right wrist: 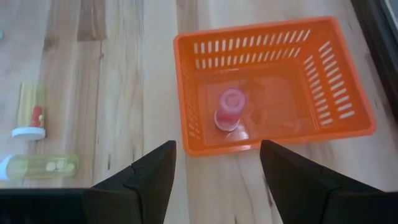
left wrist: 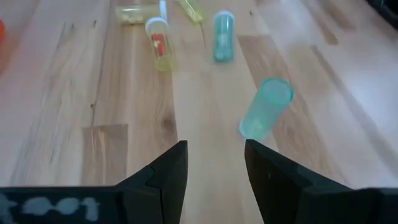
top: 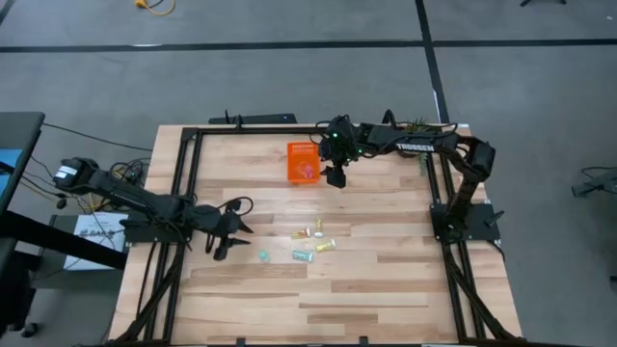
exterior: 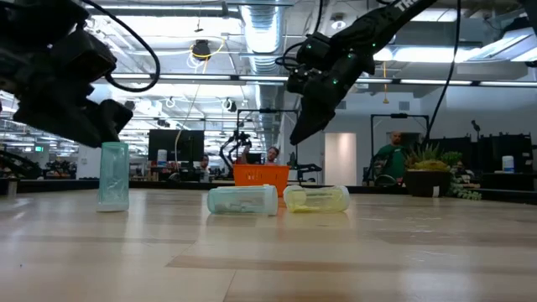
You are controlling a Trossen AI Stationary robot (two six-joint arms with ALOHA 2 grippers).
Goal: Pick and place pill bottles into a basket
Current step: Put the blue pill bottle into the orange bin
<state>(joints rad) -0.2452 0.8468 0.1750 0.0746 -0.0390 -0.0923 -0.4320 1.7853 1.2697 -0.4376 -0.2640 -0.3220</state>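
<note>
The orange basket (top: 293, 150) stands at the table's far middle. A pinkish-white bottle (right wrist: 229, 109) stands upright in it. My right gripper (top: 335, 177) hangs open and empty in the air just right of the basket (right wrist: 273, 37). Several bottles are on the table's middle: a teal one (left wrist: 266, 109) stands upright, another teal one (left wrist: 223, 36) and yellowish ones (left wrist: 160, 43) lie on their sides. My left gripper (left wrist: 214, 158) is open and empty, low over the table, left of the upright teal bottle (top: 262, 255).
A small green potted plant (top: 419, 123) stands at the far right corner. A black frame (top: 183, 173) runs along the table's edges. Bare wood lies between my left gripper (top: 231, 231) and the bottles. People show in the room beyond (exterior: 393, 158).
</note>
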